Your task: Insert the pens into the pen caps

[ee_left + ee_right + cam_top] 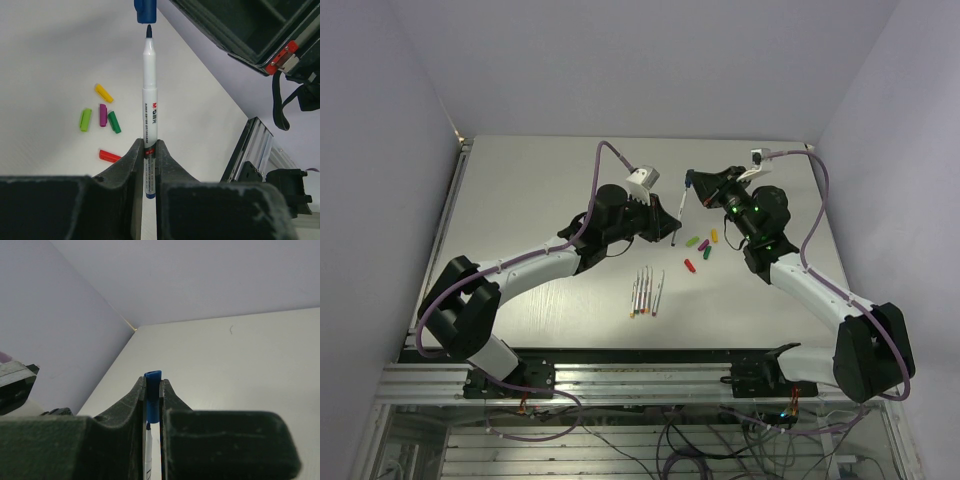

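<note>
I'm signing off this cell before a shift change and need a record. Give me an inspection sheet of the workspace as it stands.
Surface: pale table, flat.
Job's things: row of pens lying side by side; five loose caps beside them (yellow, purple, two greens, red); held pen has its tip just short of the blue cap, not yet in.
Clutter: nothing seen.
Grippers: left end effector shut on the held pen; right end effector shut on the blue cap.
Cables: purple cable running along each arm; wires hanging below the near edge.
Surroundings: plain walls; metal frame rail holding the arm bases.
</note>
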You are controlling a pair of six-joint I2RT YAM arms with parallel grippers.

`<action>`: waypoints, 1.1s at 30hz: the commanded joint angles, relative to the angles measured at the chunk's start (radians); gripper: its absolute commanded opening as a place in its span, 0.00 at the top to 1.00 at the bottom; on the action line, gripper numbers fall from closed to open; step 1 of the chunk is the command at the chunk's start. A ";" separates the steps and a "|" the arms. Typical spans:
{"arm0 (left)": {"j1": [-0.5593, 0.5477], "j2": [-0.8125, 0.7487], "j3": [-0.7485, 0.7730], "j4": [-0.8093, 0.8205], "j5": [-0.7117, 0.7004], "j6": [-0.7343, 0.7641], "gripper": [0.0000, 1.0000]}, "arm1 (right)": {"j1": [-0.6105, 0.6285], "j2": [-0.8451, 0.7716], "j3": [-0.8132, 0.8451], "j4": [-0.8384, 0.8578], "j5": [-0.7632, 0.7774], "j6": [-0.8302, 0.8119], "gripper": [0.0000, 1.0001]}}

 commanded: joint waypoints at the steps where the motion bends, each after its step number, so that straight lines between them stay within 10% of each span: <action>1: -0.007 -0.001 0.031 0.042 -0.010 0.006 0.93 | 0.006 0.002 -0.007 0.042 -0.002 -0.001 1.00; 33: 0.003 -0.021 0.000 0.121 -0.074 -0.035 0.93 | 0.034 -0.021 -0.040 -0.067 -0.094 0.044 1.00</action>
